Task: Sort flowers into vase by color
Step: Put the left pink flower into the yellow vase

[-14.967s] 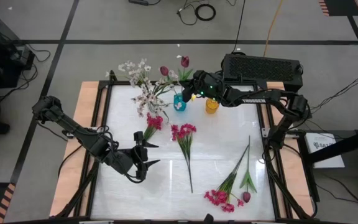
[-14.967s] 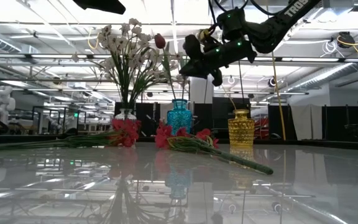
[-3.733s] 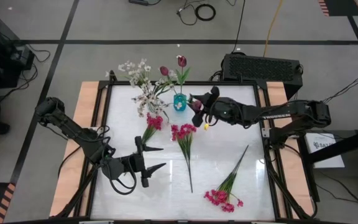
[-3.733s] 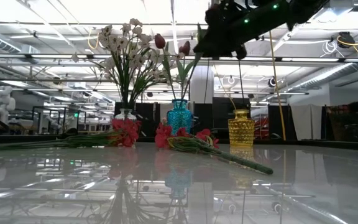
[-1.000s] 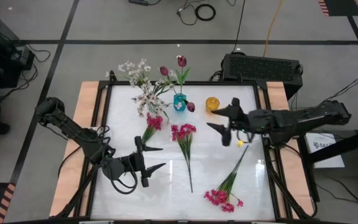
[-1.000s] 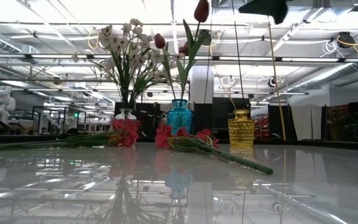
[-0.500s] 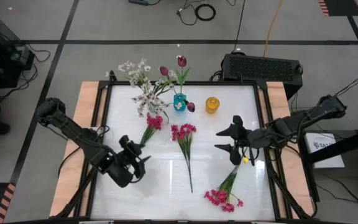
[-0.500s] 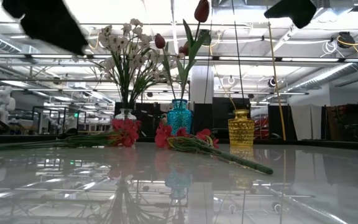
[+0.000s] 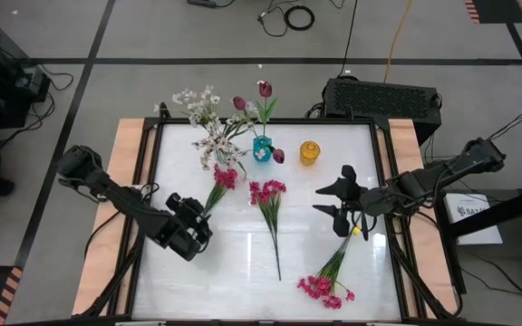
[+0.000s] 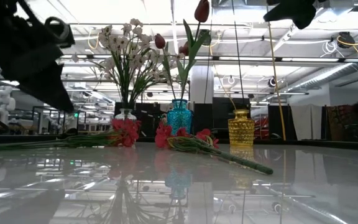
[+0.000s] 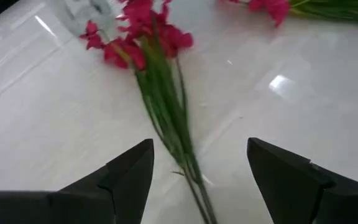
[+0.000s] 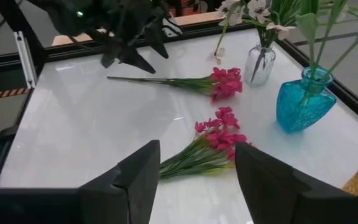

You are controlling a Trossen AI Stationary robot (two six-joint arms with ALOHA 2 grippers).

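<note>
Three magenta flower sprigs lie flat on the white table: one at the left [image 9: 221, 184], one in the middle [image 9: 268, 210], one near the front right [image 9: 327, 274]. White flowers [image 9: 203, 116] stand in a clear vase [image 10: 125, 114]. Maroon tulips [image 9: 263, 91] stand in the blue vase [image 9: 261, 149]. Nothing shows in the yellow vase [image 9: 309, 152]. My left gripper [image 11: 199, 168] hangs open, low over the stem end of the left sprig [image 11: 166, 124], one finger on either side, touching nothing. My right gripper [image 9: 326, 200] is open in the air above the table's right half.
A black box [image 9: 383, 100] sits behind the far right corner. The table has a dark frame rail [image 9: 149, 181] and wooden side strips [image 9: 116, 217]. The white surface between the middle sprig and my right gripper is bare.
My left gripper has sunk toward the table and moved toward the left magenta sprig, rolling its wrist and tipping down so that its fingers now straddle the stem. My right gripper moved a long way toward the table's right and near edges, then held still.
</note>
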